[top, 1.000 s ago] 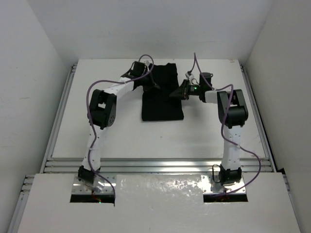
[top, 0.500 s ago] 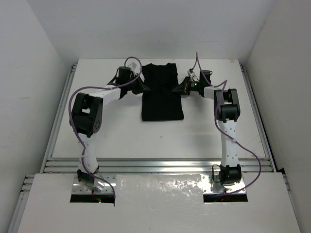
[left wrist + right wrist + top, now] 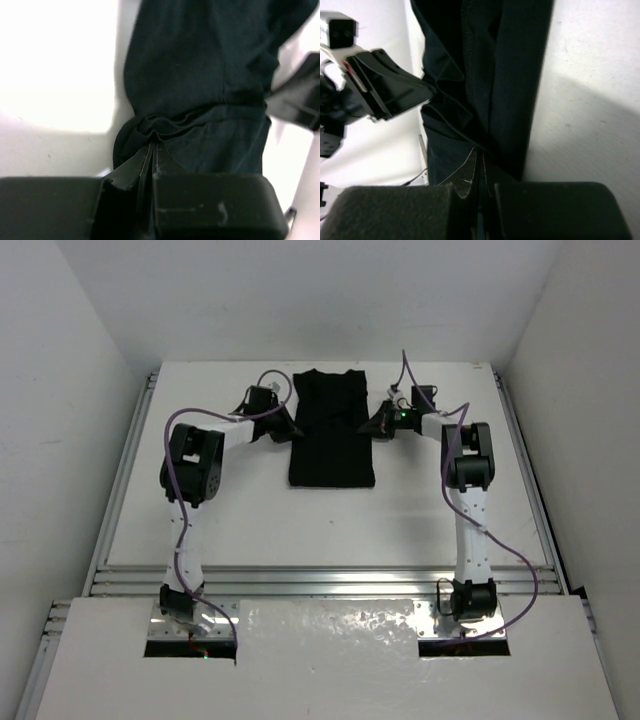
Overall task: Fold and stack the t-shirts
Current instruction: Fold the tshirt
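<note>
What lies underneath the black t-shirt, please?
Only the white table shows around the black t-shirt. Its own folded layers are tucked beneath at both side edges, where the left hand and right hand touch them. Anything under the fabric is covered.

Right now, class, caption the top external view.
Left gripper and right gripper touch opposite sides of the black t-shirt.

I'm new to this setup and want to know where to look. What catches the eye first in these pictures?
A black t-shirt, folded into a long narrow strip, lies at the far middle of the white table. The left gripper and the right gripper touch its opposite long edges, one from each side, jaws shut and empty.
</note>
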